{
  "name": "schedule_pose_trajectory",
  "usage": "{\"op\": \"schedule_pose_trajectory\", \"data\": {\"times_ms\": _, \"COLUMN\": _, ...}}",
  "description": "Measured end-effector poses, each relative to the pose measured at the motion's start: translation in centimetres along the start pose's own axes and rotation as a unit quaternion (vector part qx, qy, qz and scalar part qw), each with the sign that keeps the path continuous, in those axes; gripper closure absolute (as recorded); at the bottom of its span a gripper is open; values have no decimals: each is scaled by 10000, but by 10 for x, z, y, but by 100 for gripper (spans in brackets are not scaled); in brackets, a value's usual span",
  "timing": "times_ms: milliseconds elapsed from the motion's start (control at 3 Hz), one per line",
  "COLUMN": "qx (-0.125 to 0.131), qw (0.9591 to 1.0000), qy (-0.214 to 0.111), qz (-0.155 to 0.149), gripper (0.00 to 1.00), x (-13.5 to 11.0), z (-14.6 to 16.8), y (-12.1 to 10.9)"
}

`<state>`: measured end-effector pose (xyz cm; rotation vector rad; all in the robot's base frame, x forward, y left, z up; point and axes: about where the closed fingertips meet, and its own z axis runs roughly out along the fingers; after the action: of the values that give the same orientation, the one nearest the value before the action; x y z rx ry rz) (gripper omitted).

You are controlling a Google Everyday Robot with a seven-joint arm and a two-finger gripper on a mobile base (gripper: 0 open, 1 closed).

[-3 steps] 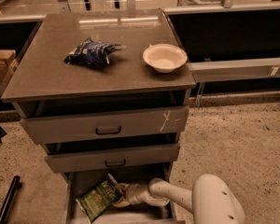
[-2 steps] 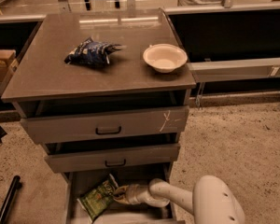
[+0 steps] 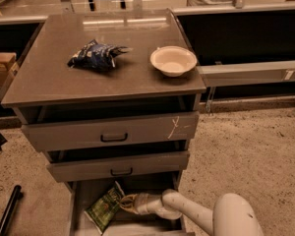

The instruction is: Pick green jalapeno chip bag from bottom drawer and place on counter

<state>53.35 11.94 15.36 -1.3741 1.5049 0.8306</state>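
The green jalapeno chip bag (image 3: pixel 104 208) lies tilted in the open bottom drawer (image 3: pixel 83 191), at its left side. My gripper (image 3: pixel 124 204) reaches into the drawer from the right, on the end of the white arm (image 3: pixel 196 213), and its tip touches the bag's right edge. The counter (image 3: pixel 64 80) is the brownish-grey top of the cabinet, well above the gripper.
A dark blue and white snack bag (image 3: pixel 94 55) and a cream bowl (image 3: pixel 173 60) sit on the counter. Two shallower drawers with black handles (image 3: pixel 114 137) stand partly open above the bottom drawer. A dark shelf unit (image 3: pixel 246 38) stands to the right, a cardboard box (image 3: pixel 0 65) to the left.
The gripper has moved up a little and closed at the green bag's right edge. The bag stays in the drawer.
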Motion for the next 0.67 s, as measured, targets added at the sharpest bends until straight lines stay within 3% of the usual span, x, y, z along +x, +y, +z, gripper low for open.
{"op": "schedule_pose_trajectory", "data": {"times_ms": 333, "qx": -64, "qw": 9910, "qy": -850, "qz": -1034, "gripper": 100, "x": -76, "z": -53, "y": 9}}
{"op": "schedule_pose_trajectory", "data": {"times_ms": 667, "qx": -103, "qw": 9731, "qy": -1199, "qz": -1966, "gripper": 100, "x": -137, "z": -111, "y": 34}}
